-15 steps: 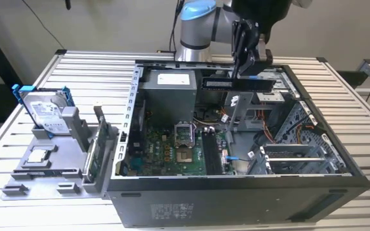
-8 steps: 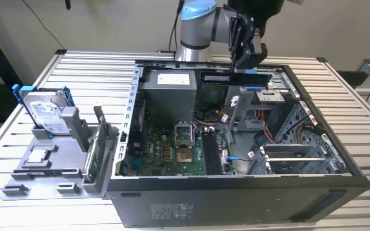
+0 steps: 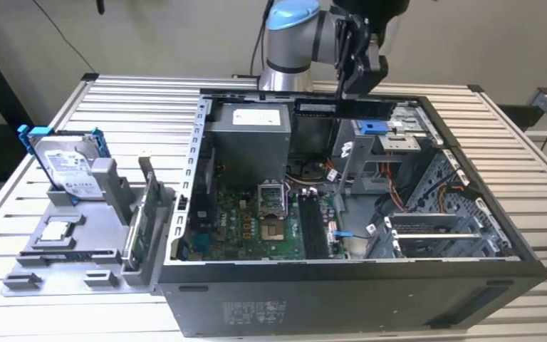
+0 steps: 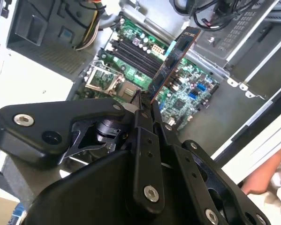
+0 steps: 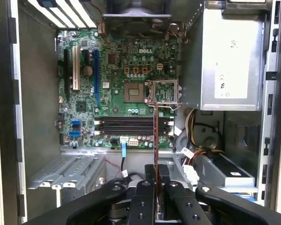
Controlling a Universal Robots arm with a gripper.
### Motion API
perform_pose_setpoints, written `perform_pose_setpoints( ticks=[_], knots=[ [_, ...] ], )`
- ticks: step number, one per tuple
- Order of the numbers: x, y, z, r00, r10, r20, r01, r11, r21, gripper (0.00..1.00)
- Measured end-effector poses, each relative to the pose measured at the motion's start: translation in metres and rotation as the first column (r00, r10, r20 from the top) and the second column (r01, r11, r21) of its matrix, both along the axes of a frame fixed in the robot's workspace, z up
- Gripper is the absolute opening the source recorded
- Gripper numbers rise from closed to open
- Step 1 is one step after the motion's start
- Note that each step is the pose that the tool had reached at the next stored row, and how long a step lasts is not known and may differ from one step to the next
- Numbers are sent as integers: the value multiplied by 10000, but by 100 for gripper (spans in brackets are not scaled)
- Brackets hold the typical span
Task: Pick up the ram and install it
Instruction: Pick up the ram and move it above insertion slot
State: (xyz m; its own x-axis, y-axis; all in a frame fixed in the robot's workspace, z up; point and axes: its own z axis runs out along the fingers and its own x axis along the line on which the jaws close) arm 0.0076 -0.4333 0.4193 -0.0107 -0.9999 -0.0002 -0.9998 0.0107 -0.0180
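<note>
1. A slatted metal table [image 3: 131,107] stands before a pale wall [image 3: 159,35] and carries an open case [image 3: 350,299], its motherboard [image 3: 254,231] facing up.
2. At the exterior view's left, a grey fixture [image 3: 26,281] holds a hard drive [image 3: 69,171] and an upright green card [image 3: 143,214].
3. The gripper [image 3: 350,96] hangs above the case's far side. Its fingers are clamped on the ram [image 3: 345,107], held level and clear of the motherboard.
4. In the first wrist view the ram [image 5: 155,136] is edge-on, a thin line crossing in front of the slots [image 5: 126,125].
5. In the second wrist view the gripper [image 4: 147,105] hides much of the case floor. A person's arm [image 4: 264,178], cut off at the edge, is hard to make out.
</note>
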Motion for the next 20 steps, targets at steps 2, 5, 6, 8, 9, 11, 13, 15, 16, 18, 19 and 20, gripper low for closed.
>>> perform_pose_setpoints(
  ticks=[2,5,6,8,9,11,13,15,16,18,19,20],
  knots=[
    [-2,40,0,10000,0,1,0,10000,4,14],
    [-4,98,0,10000,1,2,-1,10000,12,14],
    [-5,117,-1,10000,1,2,-1,10000,15,14],
    [-5,152,-1,10000,1,3,-1,10000,19,14],
    [-5,166,-1,10000,1,3,-1,10000,19,14],
    [-5,174,-1,10000,2,2,-2,10000,19,14],
    [-5,174,-1,10000,2,2,-2,10000,20,14],
    [-5,176,-1,10000,1,2,-1,10000,20,14],
    [-5,176,-1,10000,1,2,-1,10000,19,14],
    [-5,176,-1,10000,1,3,-1,10000,20,14],
    [-5,176,-1,10000,0,3,0,10000,20,14],
    [-5,176,-1,10000,-4,2,4,10000,20,14]
  ],
)
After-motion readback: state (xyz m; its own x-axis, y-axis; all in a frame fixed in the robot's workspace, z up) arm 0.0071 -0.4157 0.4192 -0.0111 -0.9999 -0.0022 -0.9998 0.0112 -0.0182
